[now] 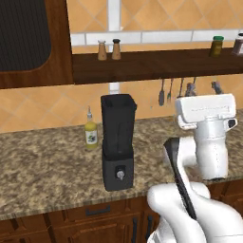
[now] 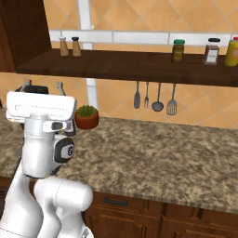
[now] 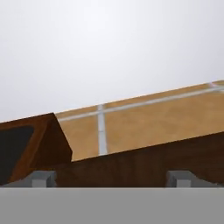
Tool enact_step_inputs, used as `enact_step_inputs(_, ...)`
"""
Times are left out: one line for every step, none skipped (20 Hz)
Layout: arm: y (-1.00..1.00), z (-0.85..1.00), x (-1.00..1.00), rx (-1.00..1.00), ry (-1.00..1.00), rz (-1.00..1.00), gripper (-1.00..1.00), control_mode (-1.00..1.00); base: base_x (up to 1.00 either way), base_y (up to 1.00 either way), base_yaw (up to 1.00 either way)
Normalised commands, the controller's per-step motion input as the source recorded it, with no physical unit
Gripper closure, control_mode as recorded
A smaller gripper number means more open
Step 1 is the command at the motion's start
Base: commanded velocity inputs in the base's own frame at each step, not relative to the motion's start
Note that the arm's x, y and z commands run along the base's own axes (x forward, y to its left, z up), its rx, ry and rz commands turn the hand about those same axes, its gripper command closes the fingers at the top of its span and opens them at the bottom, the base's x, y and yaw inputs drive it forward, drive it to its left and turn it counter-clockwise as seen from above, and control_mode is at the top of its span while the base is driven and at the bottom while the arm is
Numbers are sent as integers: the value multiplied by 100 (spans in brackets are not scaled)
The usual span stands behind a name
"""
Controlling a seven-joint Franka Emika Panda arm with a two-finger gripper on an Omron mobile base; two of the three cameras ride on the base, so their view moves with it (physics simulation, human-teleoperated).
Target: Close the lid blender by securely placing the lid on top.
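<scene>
One blender [image 1: 117, 142] on the counter [image 1: 47, 166]; pincer [image 3: 111, 178] raised, fingertips well apart.

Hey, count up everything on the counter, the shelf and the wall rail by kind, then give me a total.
Blender: 1
Oil bottle: 1
Potted plant: 1
Shakers: 2
Jars: 3
Hanging utensils: 4
Total: 12

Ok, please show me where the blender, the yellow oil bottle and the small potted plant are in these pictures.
blender [image 1: 118, 137], left base view, on the dark jar's front face.
yellow oil bottle [image 1: 91, 133], left base view, on its yellow body.
potted plant [image 2: 86, 117], right base view, on the pot's rim.
</scene>
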Motion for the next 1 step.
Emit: enact_step_inputs(-100, -4, -100, 16, -31, 0, -100, -100, 0, 0, 0)
